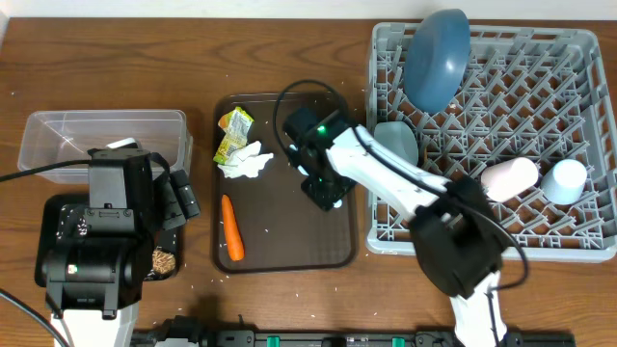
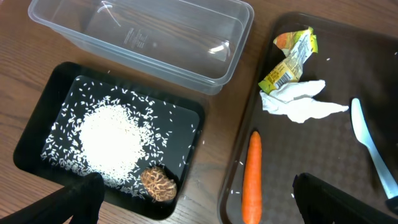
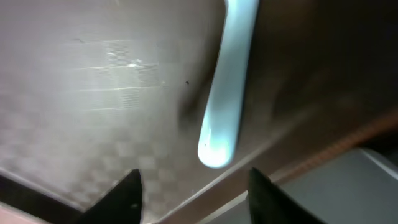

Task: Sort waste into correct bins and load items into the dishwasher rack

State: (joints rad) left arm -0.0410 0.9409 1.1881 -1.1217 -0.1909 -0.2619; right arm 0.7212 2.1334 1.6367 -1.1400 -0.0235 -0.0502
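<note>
Right hand (image 3: 194, 196) part open, empty, poised at handle tip of light blue utensil (image 3: 227, 81) flat on brown serving tray (image 3: 93, 93); left hand (image 2: 196, 193) wide open, empty. Risk: pinching only rounded tip, skidding it away.

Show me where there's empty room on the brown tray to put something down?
The brown tray is bare in the half nearest the robot, between the carrot and its right rim, short of the right gripper. The clear box also looks empty. It's crowded at the tray's far left corner, where the wrapper and tissue sit touching.
</note>
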